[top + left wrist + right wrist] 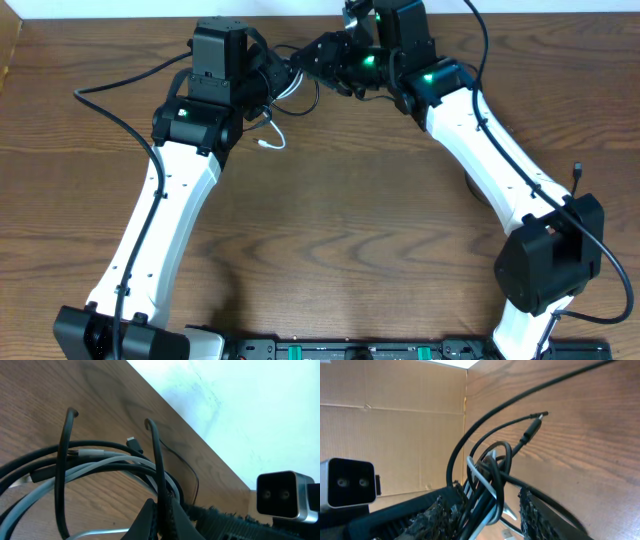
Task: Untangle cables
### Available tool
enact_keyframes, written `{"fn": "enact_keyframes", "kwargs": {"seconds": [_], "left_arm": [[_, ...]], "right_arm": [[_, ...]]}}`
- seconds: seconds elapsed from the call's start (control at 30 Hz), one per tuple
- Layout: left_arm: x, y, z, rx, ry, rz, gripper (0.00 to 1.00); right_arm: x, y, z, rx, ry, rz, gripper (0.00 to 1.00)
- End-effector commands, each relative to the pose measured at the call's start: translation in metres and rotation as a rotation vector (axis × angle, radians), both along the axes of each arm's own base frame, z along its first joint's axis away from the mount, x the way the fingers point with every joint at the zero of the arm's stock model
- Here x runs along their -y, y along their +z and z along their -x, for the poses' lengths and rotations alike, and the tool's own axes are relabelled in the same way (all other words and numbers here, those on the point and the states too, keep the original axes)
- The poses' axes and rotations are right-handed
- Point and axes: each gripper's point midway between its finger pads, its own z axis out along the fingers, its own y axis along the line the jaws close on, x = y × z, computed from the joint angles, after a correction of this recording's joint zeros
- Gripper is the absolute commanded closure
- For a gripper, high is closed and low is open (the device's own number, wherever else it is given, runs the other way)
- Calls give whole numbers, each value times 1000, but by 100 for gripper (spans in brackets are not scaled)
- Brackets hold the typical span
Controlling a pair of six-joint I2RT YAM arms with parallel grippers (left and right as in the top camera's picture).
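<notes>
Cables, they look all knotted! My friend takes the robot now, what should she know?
Left gripper: shut on the cables, at the far side of the table.
Right gripper: open, jaws either side of the same bundle, not yet clamped.
Done: one black cable separated; the other black and white cords are one tangle.
Left to do: pull each remaining cable free and lay them apart.

We see soft, even light from above on the wooden table (330, 230); faint shadows lie beside the arms (170, 220); the green lamps (368, 62) glow crisply. In the left wrist view the pale wall (250, 405) is nearly washed out; the nearest cables (100, 462) look soft in both wrist views.
</notes>
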Motion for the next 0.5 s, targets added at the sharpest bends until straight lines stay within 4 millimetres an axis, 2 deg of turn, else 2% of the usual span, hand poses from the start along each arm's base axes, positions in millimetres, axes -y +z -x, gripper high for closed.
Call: {"fn": "enact_keyframes", "kwargs": {"seconds": [0.0,0.13,0.3,0.4,0.47], "left_arm": [[-3,5,-3,18,16,0,92],[-3,5,-4,18,16,0,92],[-2,4,-4,17,16,0,92],[-2,4,-4,17,16,0,92],[-2,4,-4,17,15,0,92]], "right_arm": [[-12,-8,13,-50,49,-8,57],[-16,-12,18,-58,80,-9,60],[-17,-15,19,-68,87,-8,74],[-16,-15,18,-65,84,-7,85],[-16,-15,18,-63,84,-6,99]]}}
